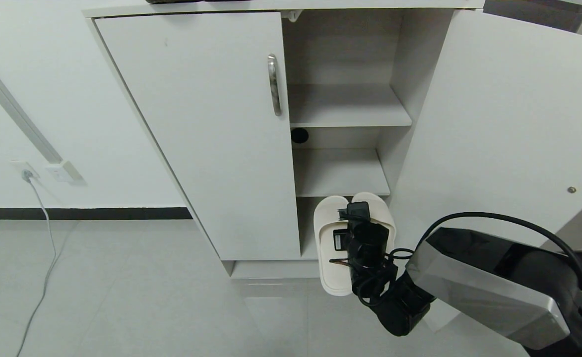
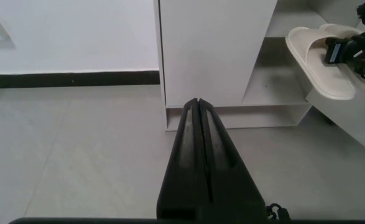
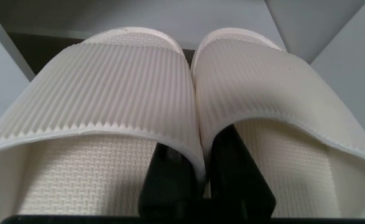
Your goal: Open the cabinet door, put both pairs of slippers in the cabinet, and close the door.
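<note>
A pair of white slippers (image 1: 328,248) hangs side by side just in front of the cabinet's lowest compartment (image 1: 307,233), toes toward it. My right gripper (image 1: 353,214) is shut on the two inner strap edges where they meet. In the right wrist view the ribbed straps (image 3: 126,93) arch over the black fingers (image 3: 170,183). The cabinet's right door (image 1: 494,124) stands wide open, showing two bare shelves (image 1: 345,106). Its left door (image 1: 206,134) with a metal handle (image 1: 274,84) is closed. My left gripper (image 2: 198,106) is shut and holds nothing, low over the floor facing the cabinet, with the slippers (image 2: 319,59) off to one side.
The open door stands close beside my right arm. A wall socket (image 1: 25,172) with a grey cable (image 1: 47,238) trailing to the floor sits at the far left. A small dark round opening (image 1: 299,135) shows on the cabinet's back wall. Grey tiled floor (image 1: 122,297) lies before the cabinet.
</note>
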{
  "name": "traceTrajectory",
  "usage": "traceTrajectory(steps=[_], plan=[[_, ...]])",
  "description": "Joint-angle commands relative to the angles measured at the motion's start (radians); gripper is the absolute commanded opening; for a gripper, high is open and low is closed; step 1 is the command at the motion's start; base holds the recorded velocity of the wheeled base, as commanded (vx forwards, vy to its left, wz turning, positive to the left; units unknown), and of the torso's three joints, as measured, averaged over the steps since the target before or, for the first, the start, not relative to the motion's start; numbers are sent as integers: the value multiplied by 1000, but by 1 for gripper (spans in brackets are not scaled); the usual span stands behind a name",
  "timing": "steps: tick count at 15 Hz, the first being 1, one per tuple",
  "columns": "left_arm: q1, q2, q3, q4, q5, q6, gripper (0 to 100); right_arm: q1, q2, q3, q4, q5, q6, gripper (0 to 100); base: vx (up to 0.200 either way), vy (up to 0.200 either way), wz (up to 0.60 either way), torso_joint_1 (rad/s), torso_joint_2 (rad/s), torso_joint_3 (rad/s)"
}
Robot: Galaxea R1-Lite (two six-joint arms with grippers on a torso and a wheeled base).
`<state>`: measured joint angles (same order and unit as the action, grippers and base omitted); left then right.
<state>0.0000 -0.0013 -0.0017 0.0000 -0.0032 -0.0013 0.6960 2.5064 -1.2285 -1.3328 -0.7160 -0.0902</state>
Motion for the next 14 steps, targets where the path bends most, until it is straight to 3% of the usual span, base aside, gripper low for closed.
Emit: traceTrajectory(steps=[1,11,14], plan=[[0,1,0,0,0,0,0,0,-4,1,1,1,0,0,200,0,0,-2,7,7],[0,1,0,0,2,-2,0,-3,-8,0,1,0,0,0,200,0,0,0,5,3],[0,1,0,0,3,-3,0,-3,-6,0,4,1,0,0,0,0,0,0,0,0]])
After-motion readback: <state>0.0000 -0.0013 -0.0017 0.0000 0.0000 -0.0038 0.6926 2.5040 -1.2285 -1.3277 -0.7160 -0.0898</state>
